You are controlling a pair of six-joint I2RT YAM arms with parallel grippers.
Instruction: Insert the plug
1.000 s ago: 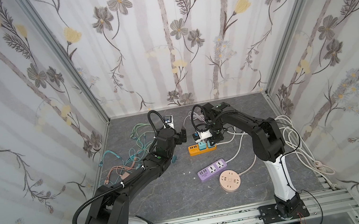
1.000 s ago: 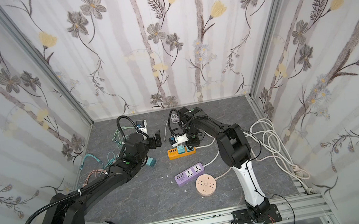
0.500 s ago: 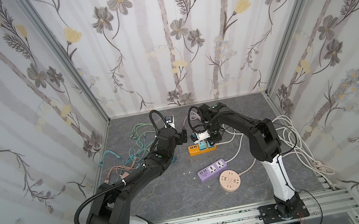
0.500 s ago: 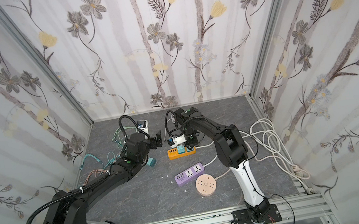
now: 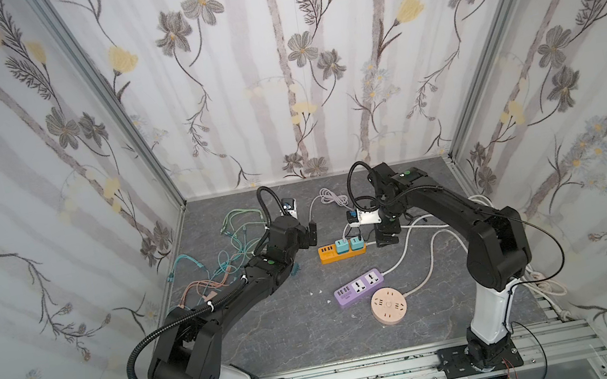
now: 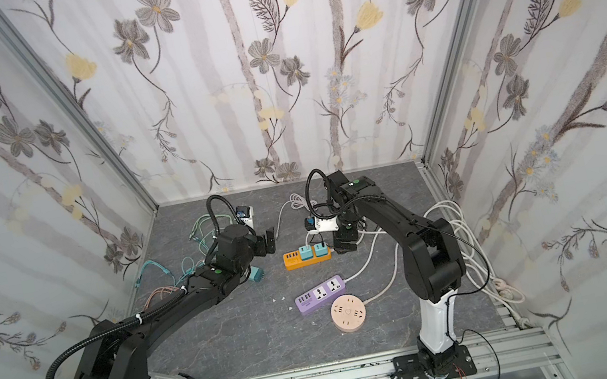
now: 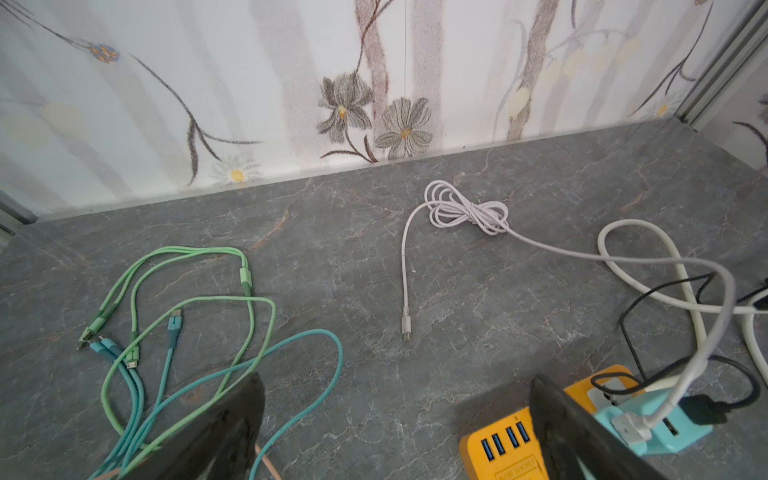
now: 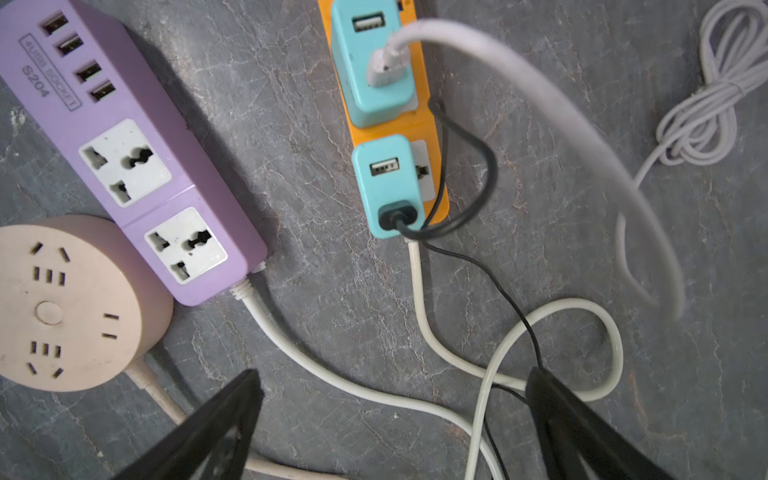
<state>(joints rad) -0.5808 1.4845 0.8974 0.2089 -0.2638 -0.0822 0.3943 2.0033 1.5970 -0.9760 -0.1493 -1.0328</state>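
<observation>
An orange power strip (image 5: pixel 342 250) (image 8: pixel 390 131) lies mid-table with two teal adapters on it. A white USB plug (image 8: pixel 384 68) sits in the farther teal adapter (image 8: pixel 365 99), and its white cable arcs away, blurred. A black plug (image 8: pixel 397 214) sits in the nearer teal adapter (image 8: pixel 388 183). My right gripper (image 8: pixel 392 386) (image 5: pixel 386 237) hangs open just beyond the strip's cord end, holding nothing. My left gripper (image 7: pixel 399 386) (image 5: pixel 308 236) is open too, at the strip's USB-port end (image 7: pixel 498 449), with that end and a teal cable showing between its fingers.
A purple power strip (image 8: pixel 187 166) (image 5: pixel 359 287) and a round pink socket (image 8: pixel 75 303) (image 5: pixel 389 305) lie nearer the front. White cords loop beside my right arm. A coiled white cable (image 7: pixel 465 212) and green cables (image 7: pixel 187 299) lie towards the back. A loose teal adapter (image 6: pixel 257 274) lies by my left arm.
My right gripper has opened and drawn back from above the teal adapters to the strip's cord end. The white cable is swinging. My left arm has barely moved.
</observation>
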